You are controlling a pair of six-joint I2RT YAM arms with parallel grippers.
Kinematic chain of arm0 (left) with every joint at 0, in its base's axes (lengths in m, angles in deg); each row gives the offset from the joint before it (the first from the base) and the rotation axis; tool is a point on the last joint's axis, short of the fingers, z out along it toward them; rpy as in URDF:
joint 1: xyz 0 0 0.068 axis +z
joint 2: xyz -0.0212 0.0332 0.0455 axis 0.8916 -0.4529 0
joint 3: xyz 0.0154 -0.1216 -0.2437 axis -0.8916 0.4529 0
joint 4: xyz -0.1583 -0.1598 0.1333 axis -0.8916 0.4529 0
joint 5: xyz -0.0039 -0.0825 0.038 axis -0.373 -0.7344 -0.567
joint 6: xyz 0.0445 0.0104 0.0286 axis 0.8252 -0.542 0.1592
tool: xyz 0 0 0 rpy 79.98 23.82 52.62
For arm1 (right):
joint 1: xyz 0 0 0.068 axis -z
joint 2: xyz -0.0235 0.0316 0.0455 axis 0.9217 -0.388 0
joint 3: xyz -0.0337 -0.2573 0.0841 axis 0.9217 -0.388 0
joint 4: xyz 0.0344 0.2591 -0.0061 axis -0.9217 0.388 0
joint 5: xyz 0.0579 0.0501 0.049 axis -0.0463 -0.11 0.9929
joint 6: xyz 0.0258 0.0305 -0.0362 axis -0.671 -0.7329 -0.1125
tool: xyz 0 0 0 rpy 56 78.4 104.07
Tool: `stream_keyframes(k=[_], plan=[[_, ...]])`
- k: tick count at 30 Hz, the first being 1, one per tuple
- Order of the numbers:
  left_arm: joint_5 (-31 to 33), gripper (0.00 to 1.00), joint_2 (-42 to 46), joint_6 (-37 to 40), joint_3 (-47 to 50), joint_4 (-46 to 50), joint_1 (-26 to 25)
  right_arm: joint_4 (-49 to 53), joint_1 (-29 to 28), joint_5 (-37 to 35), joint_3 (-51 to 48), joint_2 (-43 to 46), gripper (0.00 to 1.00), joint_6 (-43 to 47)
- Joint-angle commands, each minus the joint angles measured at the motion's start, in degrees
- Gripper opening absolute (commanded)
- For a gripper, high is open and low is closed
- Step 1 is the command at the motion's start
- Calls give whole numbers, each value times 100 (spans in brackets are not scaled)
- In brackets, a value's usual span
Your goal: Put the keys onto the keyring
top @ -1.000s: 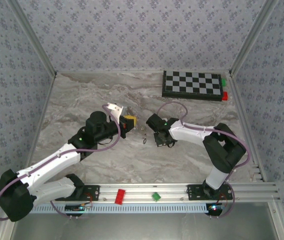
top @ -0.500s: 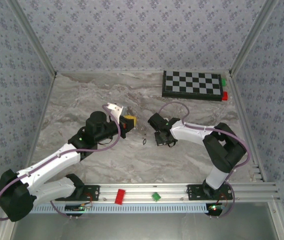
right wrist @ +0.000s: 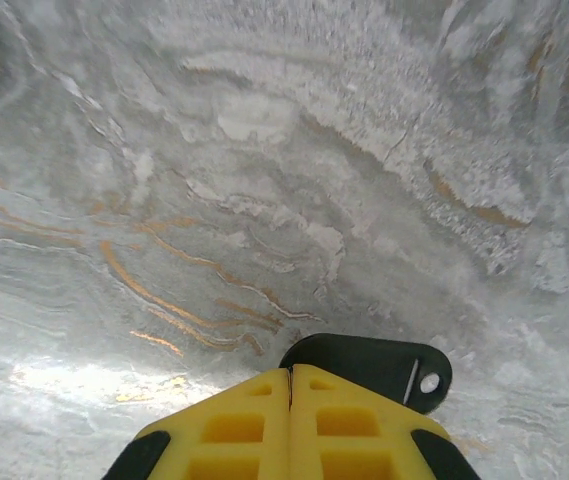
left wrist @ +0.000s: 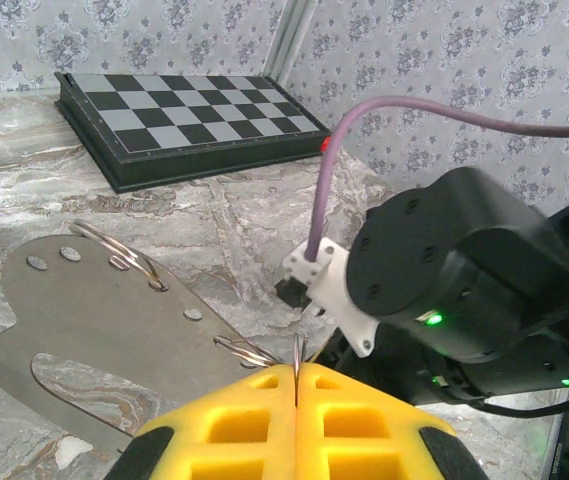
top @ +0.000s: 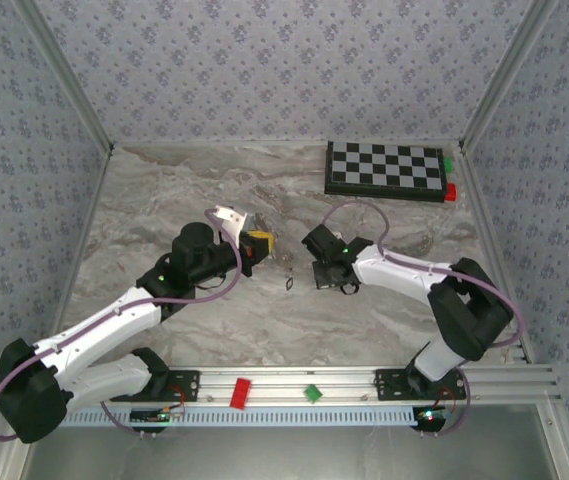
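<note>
In the left wrist view my left gripper (left wrist: 295, 372) is shut, with the thin metal wire of the keyring (left wrist: 295, 350) standing edge-on between its yellow fingertips. More wire loops (left wrist: 247, 349) join it to a flat grey heart-shaped plate (left wrist: 84, 310). From above, the left gripper (top: 262, 243) hangs mid-table. My right gripper (right wrist: 290, 378) is shut low over the marble on a key's black plastic head (right wrist: 374, 362), which sticks out to the right with its hole showing. From above, the right gripper (top: 326, 276) faces the left one. Between them hangs a small dark piece (top: 291, 284), too small to name.
A black-and-white checkered board (top: 385, 170) lies at the back right, with small green (top: 448, 162) and red (top: 451, 192) blocks at its right end. Red (top: 239, 391) and green (top: 312, 393) blocks sit on the front rail. Patterned walls close in the marble table (top: 164, 200).
The right arm's elbow has swung out to the right and its gripper has shifted slightly, closing fully. The left arm and the small hanging piece have not moved.
</note>
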Motion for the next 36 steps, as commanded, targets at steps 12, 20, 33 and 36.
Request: stream_keyframes(k=[12, 20, 33, 36], plan=[[289, 0, -70, 571, 280, -1024, -264, -1314, 201, 296, -1230, 2646, 0, 1287], [272, 0, -408, 732, -84, -778, -292, -2254, 598, 1287, -2153, 4593, 0, 2109], [-698, 0, -926, 981, -748, -856, -572, -2553, 1224, 3086, -2200, 5775, 0, 2421], [-977, 0, -946, 1099, -889, -847, -597, -2698, 1261, 3408, -2129, 5761, 0, 2630]])
